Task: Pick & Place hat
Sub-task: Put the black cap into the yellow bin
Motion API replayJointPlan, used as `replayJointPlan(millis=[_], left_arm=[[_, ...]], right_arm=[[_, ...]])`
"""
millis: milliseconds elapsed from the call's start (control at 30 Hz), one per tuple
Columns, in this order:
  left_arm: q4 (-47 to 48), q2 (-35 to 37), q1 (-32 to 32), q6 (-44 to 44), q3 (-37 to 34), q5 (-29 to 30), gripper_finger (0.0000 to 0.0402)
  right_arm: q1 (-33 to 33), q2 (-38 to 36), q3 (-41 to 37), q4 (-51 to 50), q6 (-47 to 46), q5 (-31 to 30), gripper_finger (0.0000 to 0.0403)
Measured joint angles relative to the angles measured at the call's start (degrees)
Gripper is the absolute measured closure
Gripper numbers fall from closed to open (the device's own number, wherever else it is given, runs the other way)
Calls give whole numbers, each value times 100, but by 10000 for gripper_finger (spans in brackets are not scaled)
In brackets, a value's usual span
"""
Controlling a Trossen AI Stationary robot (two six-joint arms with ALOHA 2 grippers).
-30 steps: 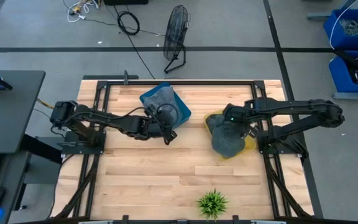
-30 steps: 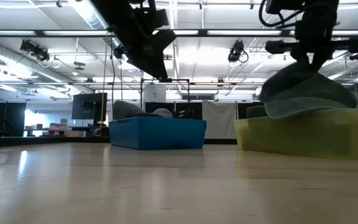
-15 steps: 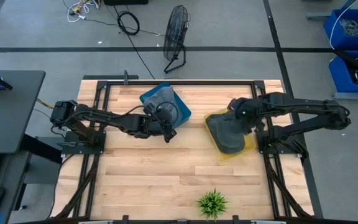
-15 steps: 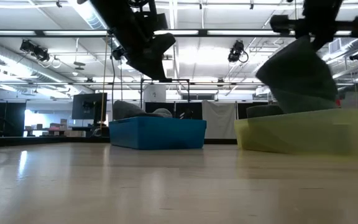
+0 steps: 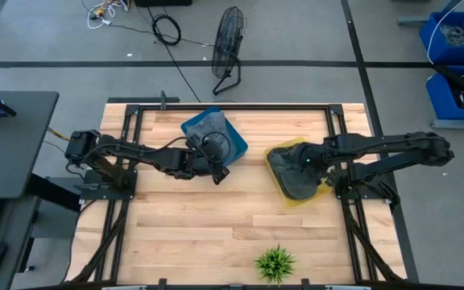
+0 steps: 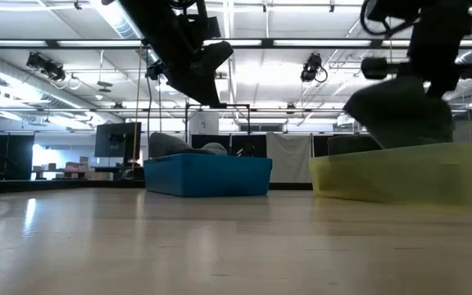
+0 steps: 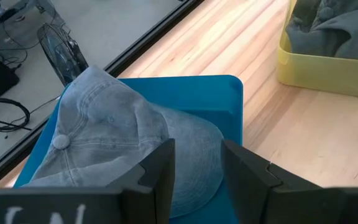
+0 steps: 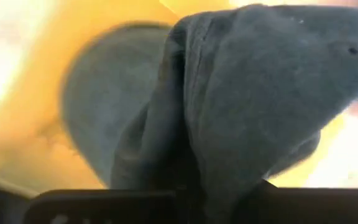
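Note:
A dark grey hat (image 5: 291, 176) hangs bunched from my right gripper (image 5: 306, 161) over the yellow bin (image 5: 325, 188) on the table's right side; its lower part sits inside the bin (image 6: 400, 174). In the right wrist view the hat (image 8: 260, 93) fills much of the picture and the dark fingers show along the bottom edge. A blue-grey cap (image 7: 104, 130) lies crown up in the blue bin (image 5: 238, 146) near the far edge. My left gripper (image 7: 197, 168) hovers open above the table by that bin's near right corner, touching nothing. My right gripper is shut on the dark grey hat, coming from above. It has a bunched fold of the cloth (image 8: 182, 149), several layers; the cloth hides the fingertips. The hat (image 6: 400, 115) hangs below the gripper with its lower part down in the yellow bin.
More dark cloth lies in the yellow bin (image 7: 328, 31). A small potted plant (image 5: 275, 262) stands at the table's near edge. Bare wood lies between the two bins and toward the near edge. A floor fan (image 5: 228, 48) stands beyond the far edge.
My right gripper kept hold of the hat over the yellow bin and moved slightly down and toward the near side. The hat now hangs bunched inside the bin.

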State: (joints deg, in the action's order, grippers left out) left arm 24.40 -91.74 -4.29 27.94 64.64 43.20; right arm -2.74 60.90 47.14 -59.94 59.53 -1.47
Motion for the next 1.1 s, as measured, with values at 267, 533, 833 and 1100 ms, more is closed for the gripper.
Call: replayJointPlan(millis=[267, 533, 833, 1100], left_arm=[[-2, 0, 0, 0, 0, 0, 268], [-2, 0, 0, -9, 0, 0, 268], [-2, 0, 0, -12, 0, 0, 268], [79, 0, 0, -15, 0, -2, 268]], right_arm=[[-3, -3, -847, 1448, -1024, -135, 372], [-17, -4, -1295, 2054, -2679, -332, 361], [23, 2, -897, 1410, -2894, -723, 306], [107, 2, 334, 793, -3677, -882, 289]])
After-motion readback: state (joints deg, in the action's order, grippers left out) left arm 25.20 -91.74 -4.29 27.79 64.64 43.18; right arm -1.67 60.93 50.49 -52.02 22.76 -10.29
